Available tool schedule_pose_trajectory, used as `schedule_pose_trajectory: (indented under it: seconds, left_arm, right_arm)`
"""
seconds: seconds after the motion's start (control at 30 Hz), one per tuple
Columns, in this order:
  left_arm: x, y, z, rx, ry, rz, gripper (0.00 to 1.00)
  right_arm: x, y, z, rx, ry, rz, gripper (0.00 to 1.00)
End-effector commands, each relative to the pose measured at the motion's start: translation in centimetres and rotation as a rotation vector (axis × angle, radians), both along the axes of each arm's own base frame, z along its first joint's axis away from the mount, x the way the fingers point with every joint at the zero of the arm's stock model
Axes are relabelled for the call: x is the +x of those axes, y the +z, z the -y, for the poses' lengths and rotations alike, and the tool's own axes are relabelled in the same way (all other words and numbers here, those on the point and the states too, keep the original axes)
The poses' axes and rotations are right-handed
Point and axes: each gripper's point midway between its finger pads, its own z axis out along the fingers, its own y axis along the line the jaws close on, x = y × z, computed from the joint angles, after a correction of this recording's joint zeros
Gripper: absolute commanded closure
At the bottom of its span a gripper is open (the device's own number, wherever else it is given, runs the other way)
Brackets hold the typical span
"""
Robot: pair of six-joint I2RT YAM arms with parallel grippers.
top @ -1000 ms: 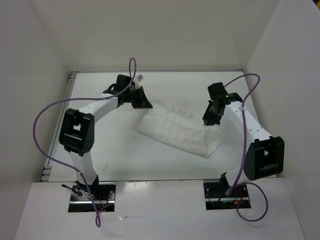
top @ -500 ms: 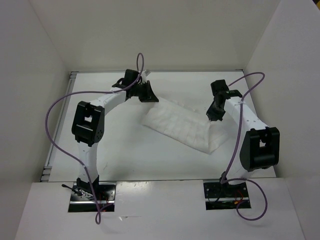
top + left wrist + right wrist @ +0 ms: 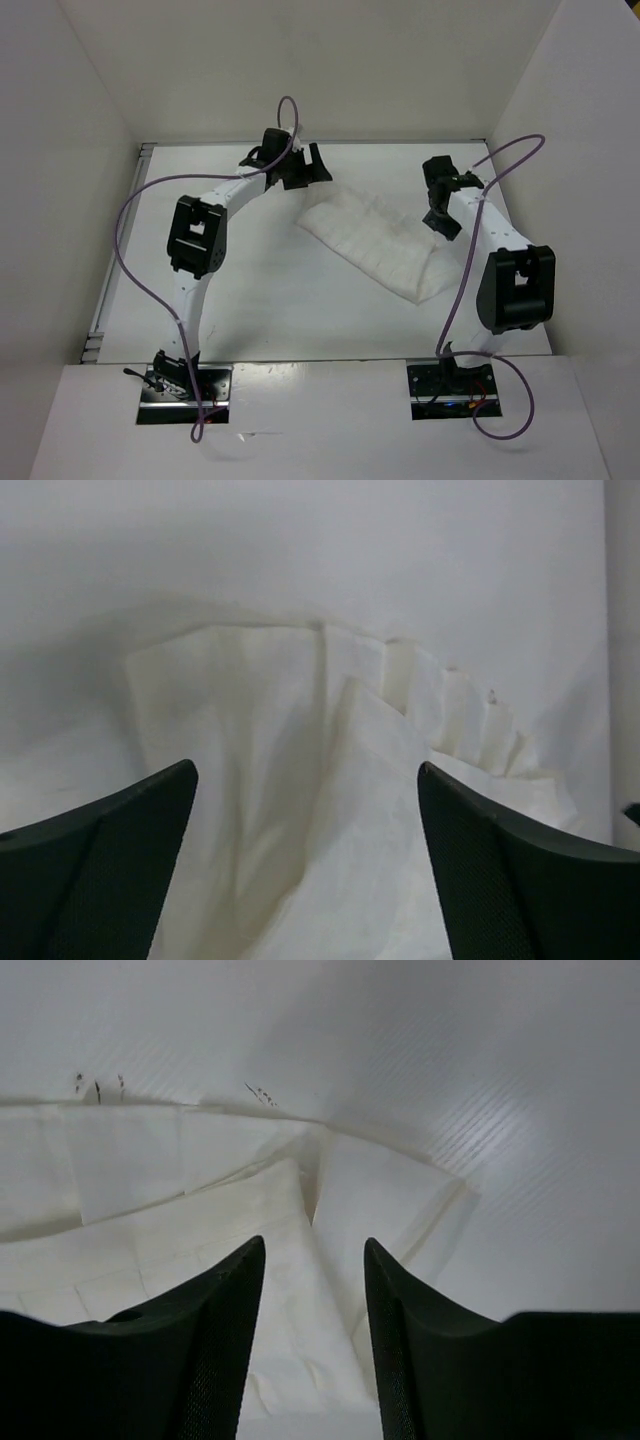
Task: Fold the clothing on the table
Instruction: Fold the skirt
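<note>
We have just let go: our left pincer [image 3: 318,164] and right pincer [image 3: 438,221], pinched shut a moment ago, now stand spread over the thin white creased fabric garment [image 3: 375,242], lying diagonally across the middle-right of the flat white counter [image 3: 250,295]. This fold seems laid.

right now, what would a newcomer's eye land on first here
A rumpled white clothing piece lies slantwise mid-table, running from far left toward near right. The two black grippers hang at its far side: the left gripper wide open over the far-left end, the right gripper open over the right edge.
</note>
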Motion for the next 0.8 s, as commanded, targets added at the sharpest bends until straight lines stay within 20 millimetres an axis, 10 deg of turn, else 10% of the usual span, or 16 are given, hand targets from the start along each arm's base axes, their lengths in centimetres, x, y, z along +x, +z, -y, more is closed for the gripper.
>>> schedule_pose_trajectory:
  seconds: [0.0,0.33,0.47,0.77]
  left_arm:
    - [2.0,7.2,-3.6,0.033,0.137,0.178,0.0]
    - [-5.4,1.3,-7.2,0.091,0.073,0.023,0.0]
    - [-7.5,-0.6,-6.9,0.051,0.057,-0.038,0.0]
    - [-10.8,2.4,-7.5,0.015,0.064,0.004,0.0]
  right_arm:
    - [0.7,6.4,0.5,-0.1,-0.02,0.158,0.5]
    - [0.8,2.0,-8.6,0.07,0.244,0.016,0.51]
    - [-0.7,-1.2,-9.2,0.103,0.266,-0.087,0.63]
    - [-2.5,-6.6,-6.2,0.119,0.217,-0.25,0.63]
